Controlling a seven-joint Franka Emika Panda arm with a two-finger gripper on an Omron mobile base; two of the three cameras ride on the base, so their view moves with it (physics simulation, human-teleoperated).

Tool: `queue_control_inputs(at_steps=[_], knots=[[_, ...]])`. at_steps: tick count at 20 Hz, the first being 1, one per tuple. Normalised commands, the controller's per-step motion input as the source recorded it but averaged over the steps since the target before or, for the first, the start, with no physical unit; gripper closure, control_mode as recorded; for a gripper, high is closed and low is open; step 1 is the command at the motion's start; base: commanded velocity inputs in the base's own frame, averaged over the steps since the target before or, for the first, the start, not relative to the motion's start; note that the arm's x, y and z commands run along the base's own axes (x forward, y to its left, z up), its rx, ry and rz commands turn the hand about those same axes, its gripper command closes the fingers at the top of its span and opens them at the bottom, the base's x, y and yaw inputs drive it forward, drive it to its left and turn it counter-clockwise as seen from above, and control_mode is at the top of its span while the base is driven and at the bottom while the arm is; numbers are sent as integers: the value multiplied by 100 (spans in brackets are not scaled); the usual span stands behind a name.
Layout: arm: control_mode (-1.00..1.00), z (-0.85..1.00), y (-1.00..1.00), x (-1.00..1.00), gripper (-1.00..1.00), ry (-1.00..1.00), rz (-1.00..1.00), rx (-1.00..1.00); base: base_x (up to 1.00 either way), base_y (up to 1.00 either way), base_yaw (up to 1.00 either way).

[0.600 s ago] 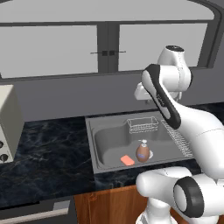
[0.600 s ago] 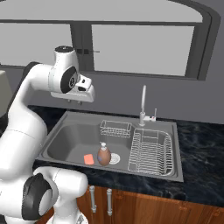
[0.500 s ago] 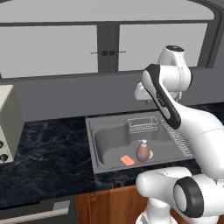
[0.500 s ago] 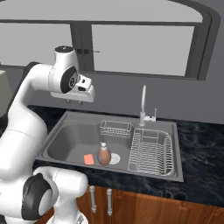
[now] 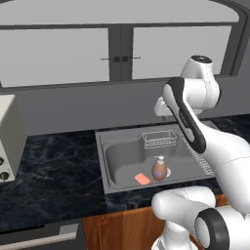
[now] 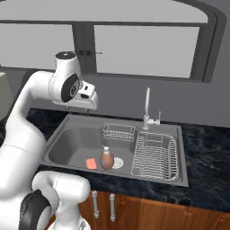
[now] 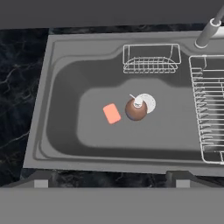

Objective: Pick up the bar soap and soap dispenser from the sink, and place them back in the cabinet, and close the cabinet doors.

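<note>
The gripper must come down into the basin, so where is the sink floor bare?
Bare: the sink floor left of the bar soap and along its near wall. Crowded: soap dispenser beside the soap, wire basket behind.

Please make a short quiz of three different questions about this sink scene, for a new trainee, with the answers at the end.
1. True or false: the bar soap lies in the sink basin, beside the soap dispenser.
2. Multiple choice: where is the claw? A) closed on the dispenser, B) open, high above the basin, C) touching the faucet.
3. Fill in: the small wire basket sits at the basin's ____ edge, toward the window.

Key: 1 true; 2 B; 3 back.
</note>
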Motion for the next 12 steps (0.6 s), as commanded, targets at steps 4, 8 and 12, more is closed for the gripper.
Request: queue_control_inputs(at_steps=[4, 8, 12], knots=[[-100, -17, -16, -13, -100, -1, 0, 0, 0, 0, 0], [-100, -21, -16, -11, -100, -2, 2, 0, 0, 0, 0], [-100, -21, -20, -3, -100, 0, 5, 0, 0, 0, 0]])
